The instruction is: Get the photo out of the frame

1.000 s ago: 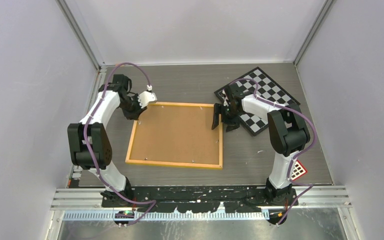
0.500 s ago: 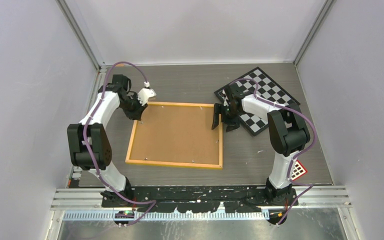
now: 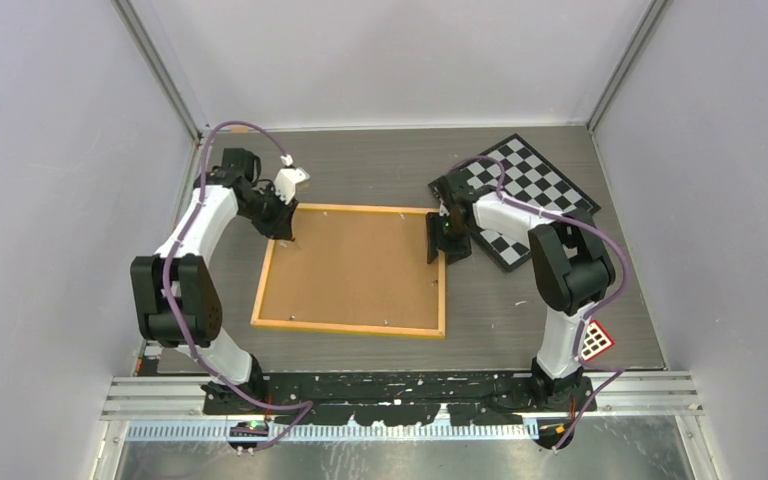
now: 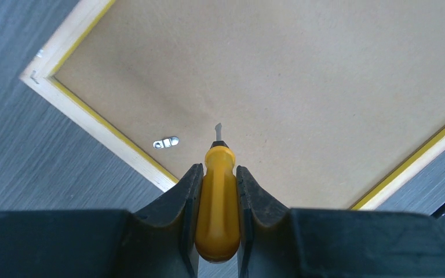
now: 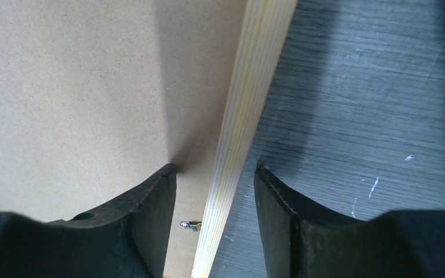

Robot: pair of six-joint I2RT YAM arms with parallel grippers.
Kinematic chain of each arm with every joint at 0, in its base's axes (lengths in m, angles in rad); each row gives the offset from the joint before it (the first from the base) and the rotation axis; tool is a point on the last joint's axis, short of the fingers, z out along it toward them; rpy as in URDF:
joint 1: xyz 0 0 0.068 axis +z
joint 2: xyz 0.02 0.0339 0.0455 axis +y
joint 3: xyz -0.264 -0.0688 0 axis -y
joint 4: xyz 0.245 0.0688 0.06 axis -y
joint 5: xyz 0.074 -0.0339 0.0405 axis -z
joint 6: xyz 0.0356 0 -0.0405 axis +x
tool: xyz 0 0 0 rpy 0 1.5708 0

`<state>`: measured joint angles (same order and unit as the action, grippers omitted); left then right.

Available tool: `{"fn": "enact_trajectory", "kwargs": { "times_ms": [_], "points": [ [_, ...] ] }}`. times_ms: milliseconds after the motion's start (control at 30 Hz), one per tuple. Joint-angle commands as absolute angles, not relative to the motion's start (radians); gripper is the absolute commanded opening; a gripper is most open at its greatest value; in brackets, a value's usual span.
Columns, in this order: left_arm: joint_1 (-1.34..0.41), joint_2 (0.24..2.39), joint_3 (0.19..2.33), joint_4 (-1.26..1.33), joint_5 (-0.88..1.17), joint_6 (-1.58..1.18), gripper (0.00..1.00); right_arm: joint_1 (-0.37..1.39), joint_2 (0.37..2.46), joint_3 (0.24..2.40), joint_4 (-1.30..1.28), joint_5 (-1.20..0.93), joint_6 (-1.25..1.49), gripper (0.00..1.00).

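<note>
The frame [image 3: 350,328] lies back-up on the counter [image 3: 380,170], the checkerboard [image 3: 535,195] just off its far right corner, the left claw's [image 4: 218,174] screwdriver [image 4: 217,202] above its far left corner, and the right claw [image 5: 215,174] astride its right rail.

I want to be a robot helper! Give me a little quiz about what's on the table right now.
1. True or false: the frame lies with its brown back facing up.
2. What does the left gripper hold? A) a yellow-handled screwdriver B) a spoon C) a pencil
3. Fill in: the right gripper straddles the frame's ___ edge (the robot's left or right).
Key: 1 true; 2 A; 3 right.
</note>
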<state>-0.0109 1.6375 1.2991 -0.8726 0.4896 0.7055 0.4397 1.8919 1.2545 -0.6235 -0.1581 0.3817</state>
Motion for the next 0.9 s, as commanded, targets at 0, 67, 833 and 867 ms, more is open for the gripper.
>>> {"fn": "enact_trajectory", "kwargs": {
  "times_ms": [0,67,833,867],
  "points": [
    [-0.005,1.531,1.314,-0.864,0.555,0.606,0.0,0.483,1.917,1.279,-0.639,-0.016,0.332,0.54],
    [-0.005,1.504,1.302,-0.855,0.553,0.587,0.0,0.484,1.935,1.309,-0.653,-0.004,0.315,0.48],
    [0.034,1.231,1.095,-0.88,0.586,0.418,0.0,0.5,2.332,2.042,-0.682,-0.073,-0.44,0.11],
    [0.033,1.228,1.093,-0.886,0.589,0.417,0.0,0.511,2.334,2.043,-0.67,-0.072,-0.488,0.1]
  ]
}}
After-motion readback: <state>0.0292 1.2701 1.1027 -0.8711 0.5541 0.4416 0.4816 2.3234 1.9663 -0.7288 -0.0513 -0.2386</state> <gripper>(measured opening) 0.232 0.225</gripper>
